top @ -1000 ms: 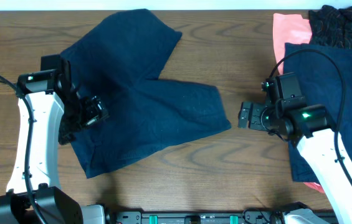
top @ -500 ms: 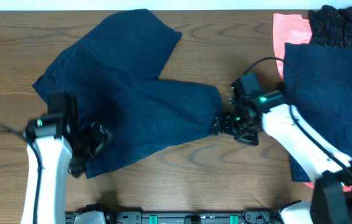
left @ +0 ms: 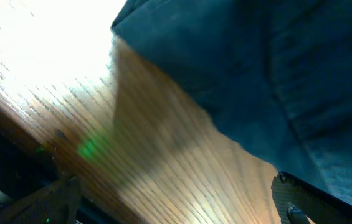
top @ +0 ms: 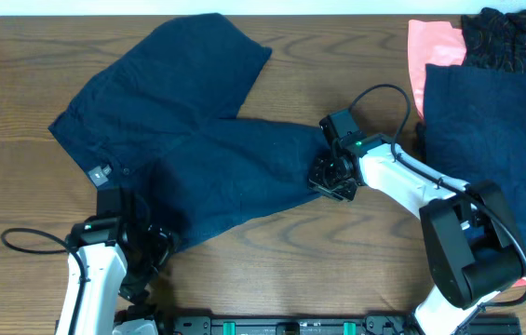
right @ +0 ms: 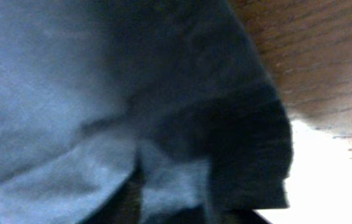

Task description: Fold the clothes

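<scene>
Dark navy wide-legged shorts [top: 197,140] lie spread flat on the wooden table, left of centre. My right gripper [top: 328,177] sits at the hem of the shorts' right leg. In the right wrist view, navy cloth [right: 70,93] fills the frame and a fold of it is pinched between the jaws. My left gripper [top: 155,249] is at the shorts' near-left corner, open. Its fingers [left: 294,199] stand wide apart over bare wood, with the cloth edge [left: 256,62] just beyond them.
At the right edge of the table lies a pile of clothes: a large navy garment [top: 486,140], a salmon-pink one [top: 433,46] and a black patterned one [top: 509,33]. Bare wood [top: 337,251] runs along the near side up to the arm bases.
My right arm swung left from the pile to the shorts' right leg hem and closed there. My left arm drew back along the shorts toward the near edge, still open.
</scene>
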